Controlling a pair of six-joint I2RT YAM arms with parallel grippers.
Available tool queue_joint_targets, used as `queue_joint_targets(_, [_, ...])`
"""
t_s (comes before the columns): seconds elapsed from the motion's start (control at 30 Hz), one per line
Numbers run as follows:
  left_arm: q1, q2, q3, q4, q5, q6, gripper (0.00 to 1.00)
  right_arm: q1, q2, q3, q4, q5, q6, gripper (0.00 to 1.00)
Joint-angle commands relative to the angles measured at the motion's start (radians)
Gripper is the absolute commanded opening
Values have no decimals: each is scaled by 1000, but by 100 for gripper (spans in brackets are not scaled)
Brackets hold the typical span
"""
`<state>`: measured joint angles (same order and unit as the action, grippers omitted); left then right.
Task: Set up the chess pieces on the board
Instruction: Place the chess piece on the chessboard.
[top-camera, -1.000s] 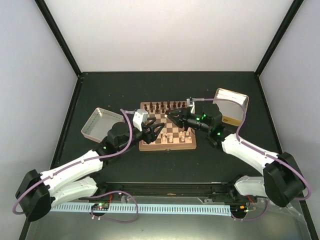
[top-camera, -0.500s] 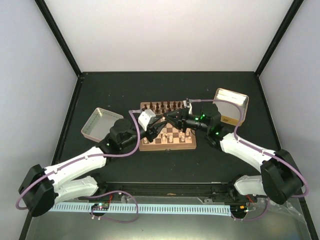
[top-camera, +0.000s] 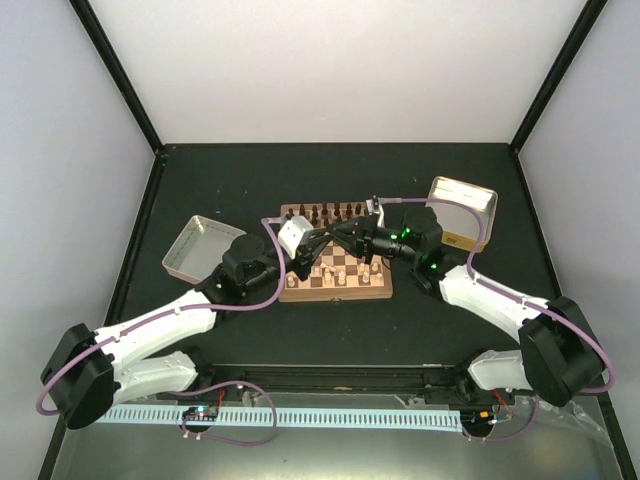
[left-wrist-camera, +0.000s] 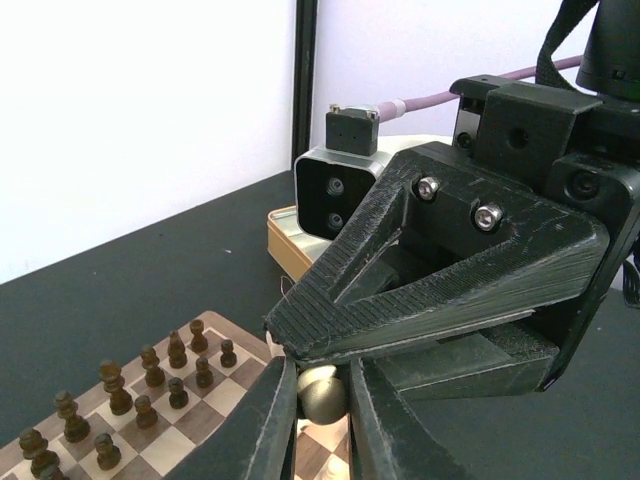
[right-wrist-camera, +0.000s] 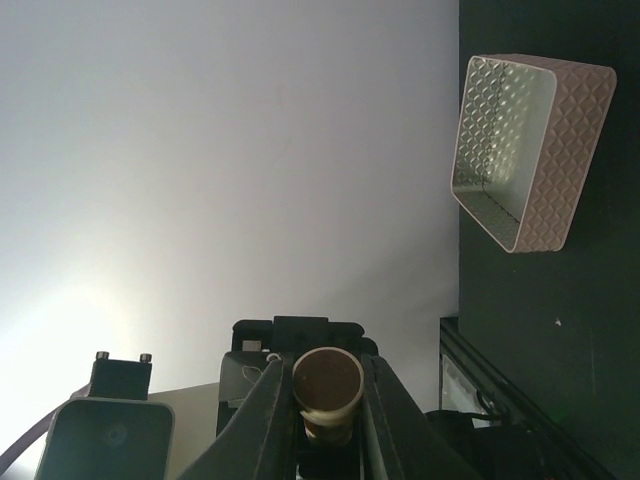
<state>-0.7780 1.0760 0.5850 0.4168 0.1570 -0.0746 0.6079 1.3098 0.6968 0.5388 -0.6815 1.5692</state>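
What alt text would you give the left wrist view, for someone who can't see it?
A pale chess piece is pinched by the left gripper at the bottom edge, with the black wedge-shaped tip of the right gripper close just above it. Dark pieces stand in rows on the board at lower left.

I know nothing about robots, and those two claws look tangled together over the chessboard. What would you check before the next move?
1. Right claw grips the pale piece: ok.
2. Left claw is closed around that piece's round head: ok.
3. Left claw's hold is firm enough for the right claw to let go: cannot tell.
4. Both claws meet above the board, not off its edge: ok.
5. A free square is waiting for the piece: cannot tell, as the board is partly hidden.
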Motion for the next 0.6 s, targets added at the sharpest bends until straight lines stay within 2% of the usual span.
queue_joint_targets(0.0, [1, -3, 38, 31, -13, 21, 11, 5, 9, -1, -4, -21, -30, 9])
queue_joint_targets(0.1, [1, -12, 53, -36, -63, 3, 7, 4, 2, 16, -70, 13, -96, 17])
queue_joint_targets(0.2, [2, -23, 82, -170, -121, -46, 5, -4, -12, 44, -179, 62, -201, 34])
queue_joint_targets(0.23, [2, -25, 93, -249, -134, -65, 4, -11, -19, 49, -220, 85, -244, 44])
queue_joint_targets(0.3, [2, -25, 118, -381, -139, -106, 4, -21, -40, 50, -267, 138, -299, 53])
queue_joint_targets(0.4, [3, -18, 177, -613, -118, -164, 4, -37, -68, 67, -361, 212, -390, 60])
queue_joint_targets(0.57, [11, 17, 298, -996, -89, -239, 5, -51, -119, 82, -488, 336, -515, 61])
